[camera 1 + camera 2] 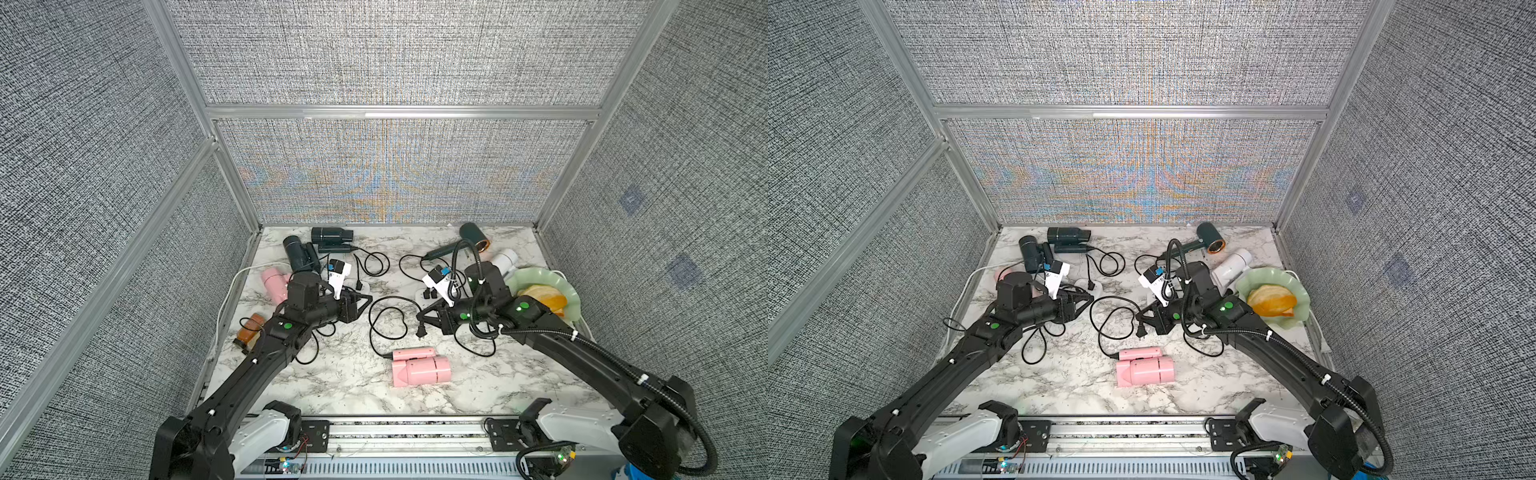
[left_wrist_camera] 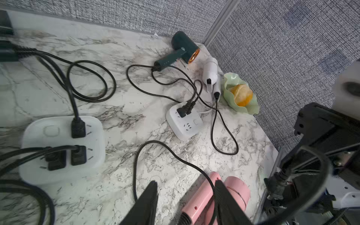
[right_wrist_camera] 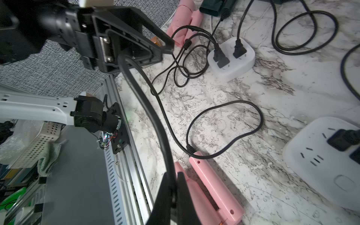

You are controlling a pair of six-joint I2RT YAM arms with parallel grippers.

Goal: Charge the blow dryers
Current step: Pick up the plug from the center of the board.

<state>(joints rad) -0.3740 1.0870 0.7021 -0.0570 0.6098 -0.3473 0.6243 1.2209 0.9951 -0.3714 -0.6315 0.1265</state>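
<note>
Pinching cord (image 3: 155, 124), right hand (image 3: 173, 176) seemingly low.

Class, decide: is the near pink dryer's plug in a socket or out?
Out: its plug hangs from the shut right tool, clear of both power strips.

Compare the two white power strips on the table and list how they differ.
The left power strip carries three black plugs; the right power strip carries two. No free socket shows on the left power strip; the right power strip has one open beside its button. The right power strip lies nearer the green dish than the left power strip. Both are white rounded squares lying flat on the marble table.
</note>
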